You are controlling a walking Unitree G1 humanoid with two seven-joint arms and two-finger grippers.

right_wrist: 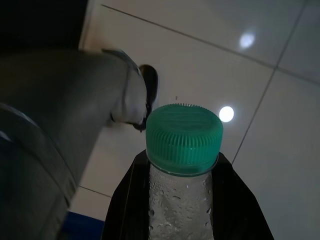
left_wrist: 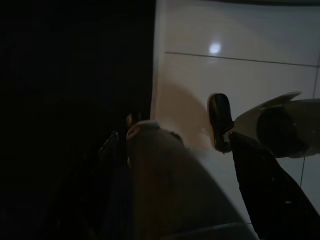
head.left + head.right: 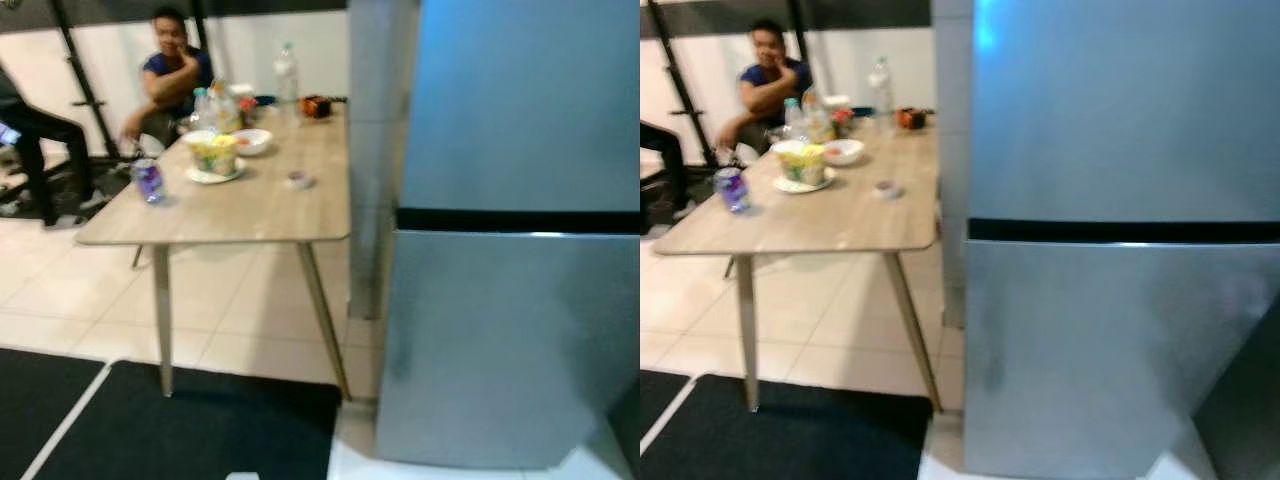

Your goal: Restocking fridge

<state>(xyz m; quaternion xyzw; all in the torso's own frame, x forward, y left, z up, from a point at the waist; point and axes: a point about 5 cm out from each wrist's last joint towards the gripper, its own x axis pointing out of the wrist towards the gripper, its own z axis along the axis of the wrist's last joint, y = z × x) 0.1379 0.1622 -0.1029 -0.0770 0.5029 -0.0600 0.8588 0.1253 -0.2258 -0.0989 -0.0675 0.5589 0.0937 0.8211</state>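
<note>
My left hand (image 2: 220,150) is hanging in the dark over the floor, its fingers open and empty. My right hand (image 1: 185,200) is gripping a clear bottle (image 1: 181,205) by the neck; its green cap (image 1: 184,136) is pointing away from my wrist toward the floor tiles (image 1: 260,65), long axis running along my fingers. The bottle's body is cut off. The fridge (image 3: 510,230) is standing shut beside the table (image 3: 250,205), everything blurry.

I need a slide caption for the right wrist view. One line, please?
Right gripper holds a green-capped bottle above the tiled floor.
</note>
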